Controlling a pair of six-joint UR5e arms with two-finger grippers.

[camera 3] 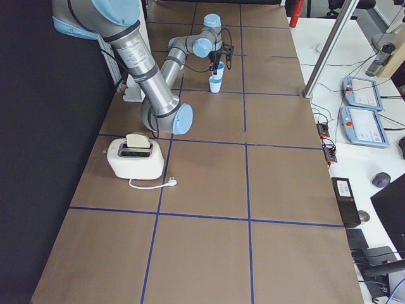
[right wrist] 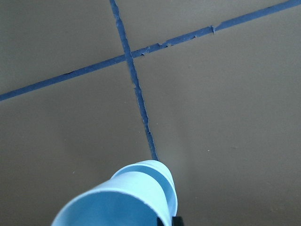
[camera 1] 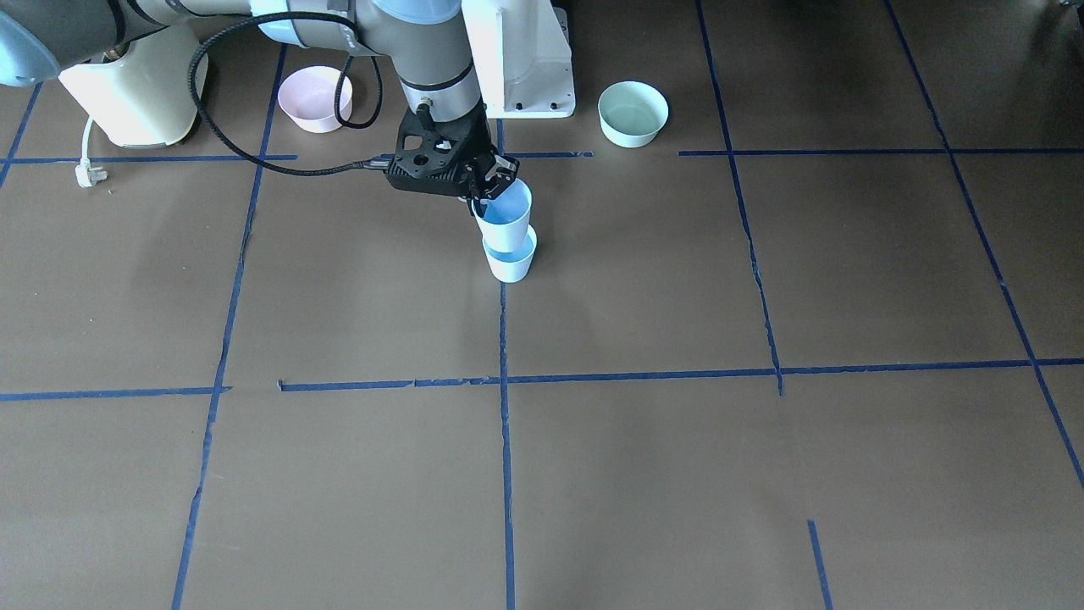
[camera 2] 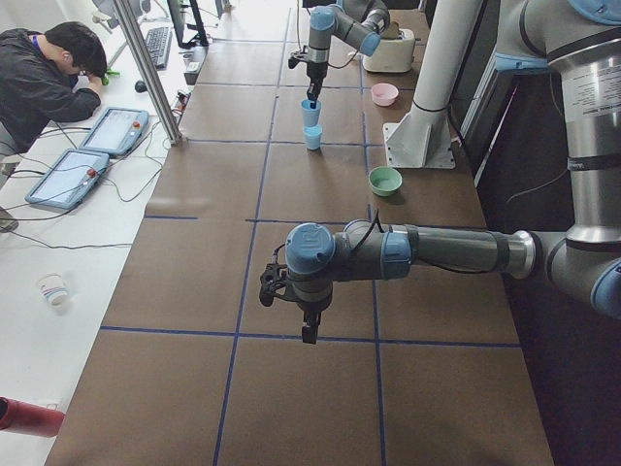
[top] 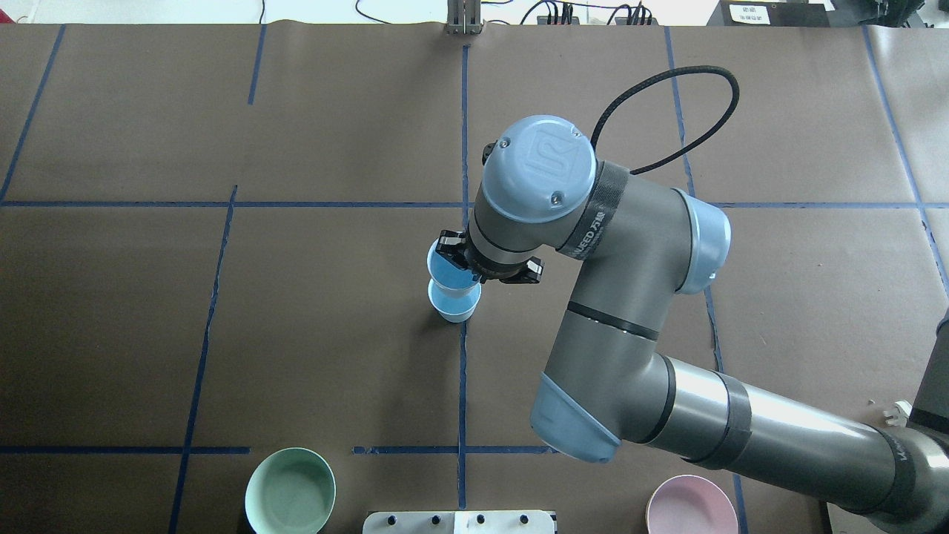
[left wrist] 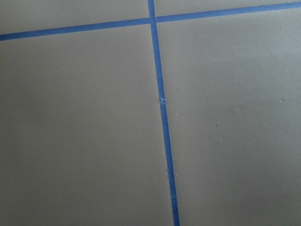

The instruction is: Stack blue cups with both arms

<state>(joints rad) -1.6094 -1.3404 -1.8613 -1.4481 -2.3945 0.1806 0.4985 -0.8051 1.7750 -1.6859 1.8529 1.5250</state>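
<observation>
My right gripper (camera 1: 486, 193) is clamped on the rim of the upper blue cup (camera 1: 508, 217). Its base sits in the mouth of the lower blue cup (camera 1: 511, 264), mid-table (camera 1: 762, 474). Risk: releasing while tilted (seating unconfirmed) may topple both. For my left gripper (camera 2: 307, 328), I cannot tell the jaw state.

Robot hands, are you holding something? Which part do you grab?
The right gripper pinches the upper blue cup by its rim, over the lower blue cup. The left gripper shows nothing in it.
</observation>
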